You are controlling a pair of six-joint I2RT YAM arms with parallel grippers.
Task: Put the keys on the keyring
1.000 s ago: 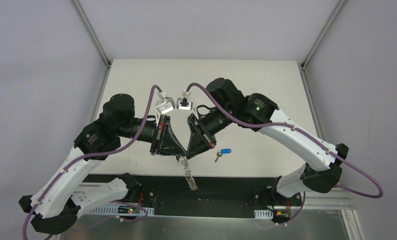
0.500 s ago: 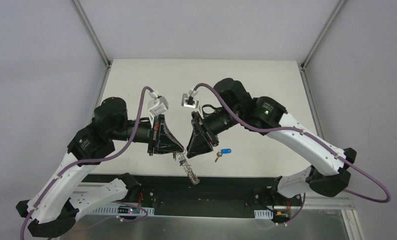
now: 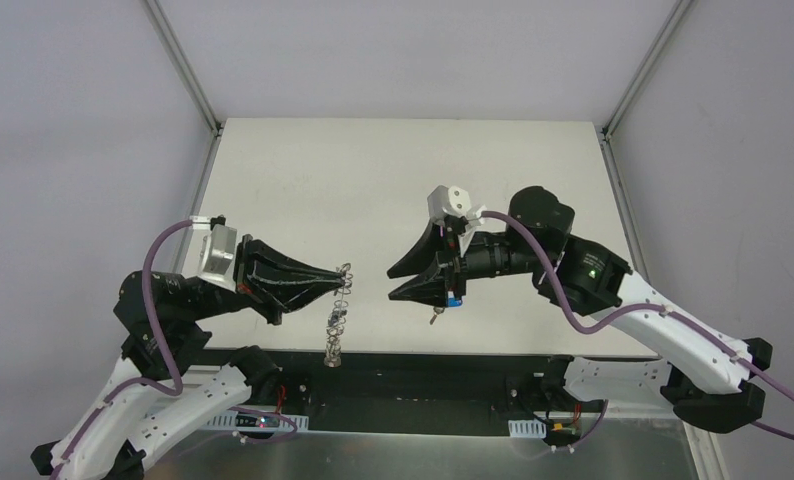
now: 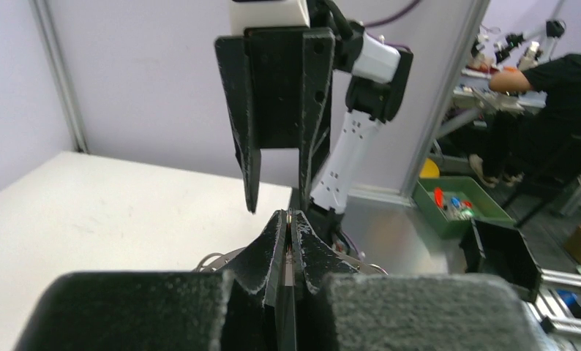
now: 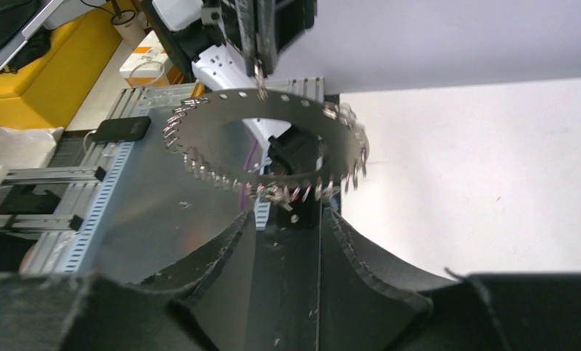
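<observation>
While left end effector (image 3: 339,272) is clenching keyring (image 3: 336,315), right end effector (image 3: 393,284) is gaping empty.
Gripping key (image 3: 455,298) by cap is looking wisest.

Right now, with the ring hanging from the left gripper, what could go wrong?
1. The left gripper pinches only the rim of the keyring; the hanging ring may swing or slip out.
2. The right gripper, open and empty, covers part of the blue key in the top view; a grab from there could miss it.
</observation>
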